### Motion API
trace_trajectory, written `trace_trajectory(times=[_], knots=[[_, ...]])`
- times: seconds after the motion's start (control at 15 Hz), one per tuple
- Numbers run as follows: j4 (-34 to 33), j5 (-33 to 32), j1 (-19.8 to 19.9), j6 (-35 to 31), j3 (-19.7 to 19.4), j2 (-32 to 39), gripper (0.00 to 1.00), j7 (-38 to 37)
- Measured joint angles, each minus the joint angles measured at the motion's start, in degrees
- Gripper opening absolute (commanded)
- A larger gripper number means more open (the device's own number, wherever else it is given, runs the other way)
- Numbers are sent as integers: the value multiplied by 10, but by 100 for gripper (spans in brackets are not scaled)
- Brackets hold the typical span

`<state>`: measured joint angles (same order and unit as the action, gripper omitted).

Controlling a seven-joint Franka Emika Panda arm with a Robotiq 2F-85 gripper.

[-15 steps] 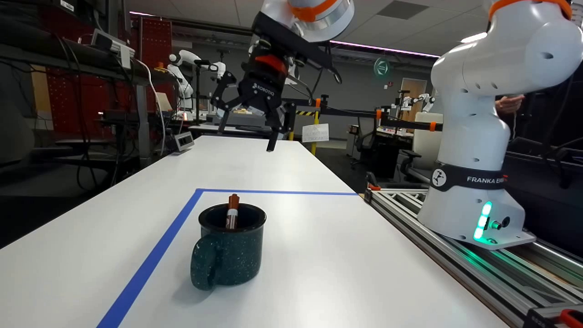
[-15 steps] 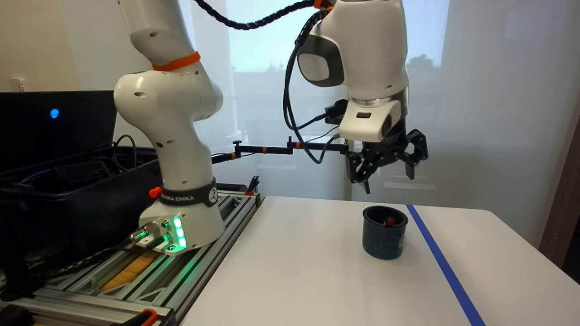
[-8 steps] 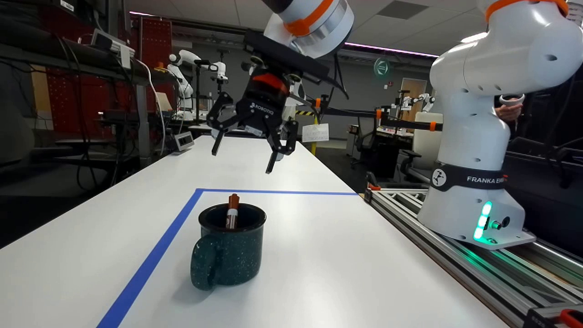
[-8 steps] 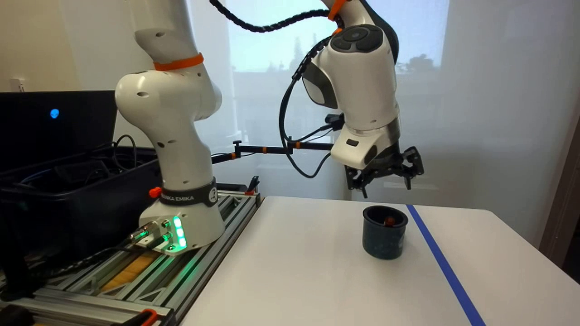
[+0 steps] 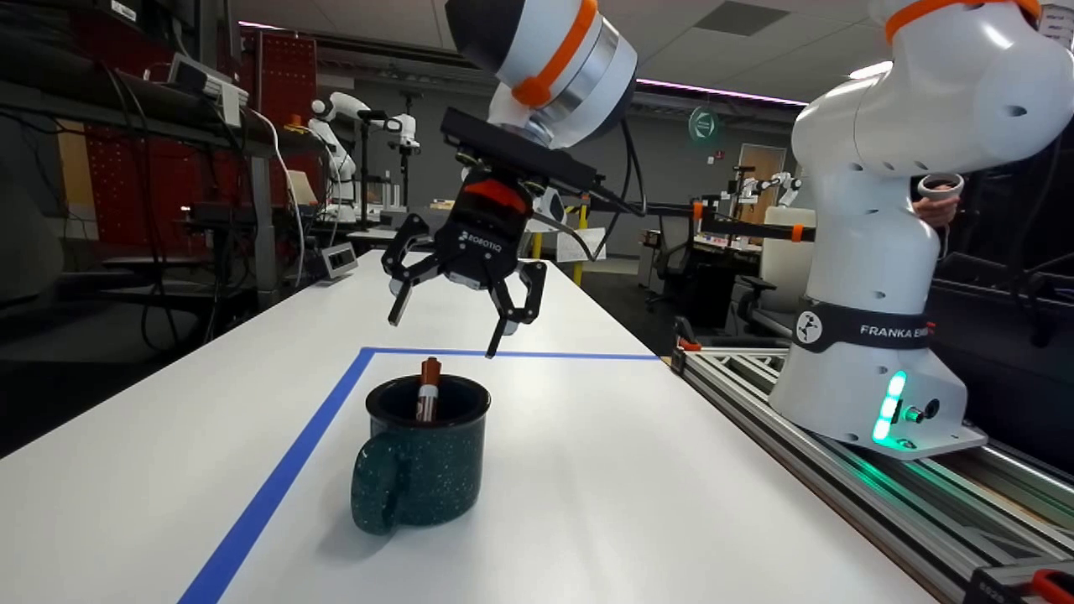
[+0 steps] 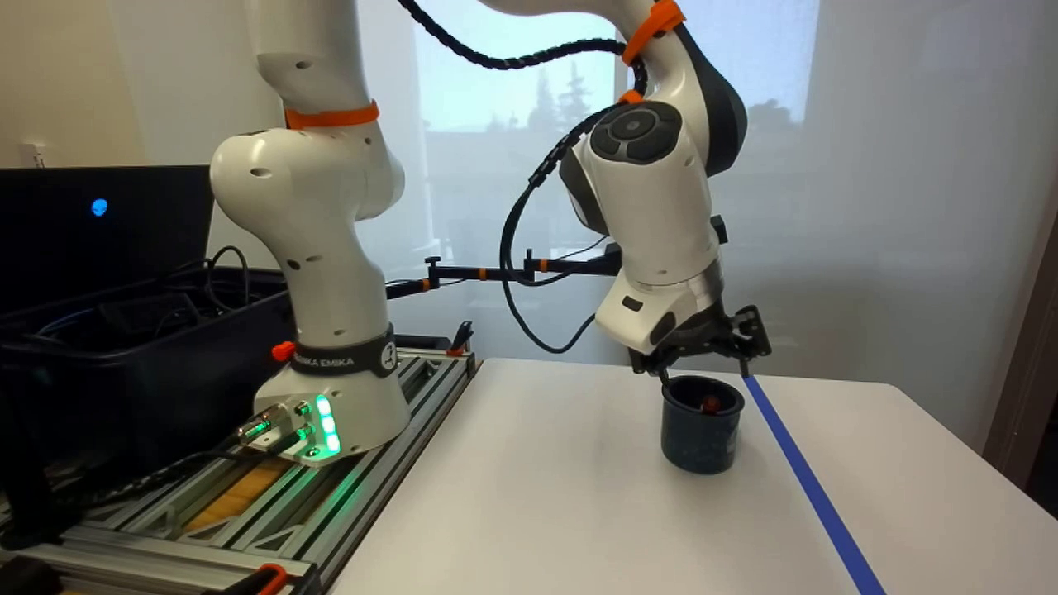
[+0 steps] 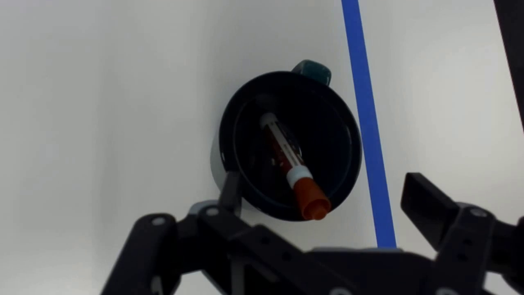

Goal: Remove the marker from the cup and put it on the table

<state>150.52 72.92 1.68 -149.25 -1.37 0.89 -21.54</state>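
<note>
The marker stands tilted in the cup, its red-orange cap above the rim. In an exterior view, only the cap of the marker shows inside the cup. The cup stands upright on the white table, beside a blue tape line. My gripper is open and empty, tilted, above and behind the cup there. In the wrist view, the marker leans in the cup, its cap towards my gripper. The left finger overlaps the rim; the right finger lies beyond the tape. The fingers touch nothing.
Blue tape runs along the table. The robot base stands on a grey rail beside the table. A black case stands behind the rail. A hand with a round white thing shows beyond the arm.
My gripper has come down towards the cup and tilted more, staying open. The cup and marker have not moved. The hand in the background now shows a round white thing.
</note>
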Motion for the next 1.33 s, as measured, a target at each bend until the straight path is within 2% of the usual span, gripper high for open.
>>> trace_trajectory(times=[0.13,0.2,0.33,0.47,0.93,1.0,1.07,1.13,1.33], knots=[[-7,12,0,0,0,12,76,11],[-10,17,0,0,0,16,63,15],[-16,24,0,0,0,24,57,23],[-21,29,0,0,0,31,52,28],[-31,37,0,0,0,48,53,32],[-31,37,0,0,-1,51,38,33],[-32,37,0,0,-1,55,28,34],[-33,38,0,0,-1,57,24,35],[-36,38,0,0,-1,62,1,38]])
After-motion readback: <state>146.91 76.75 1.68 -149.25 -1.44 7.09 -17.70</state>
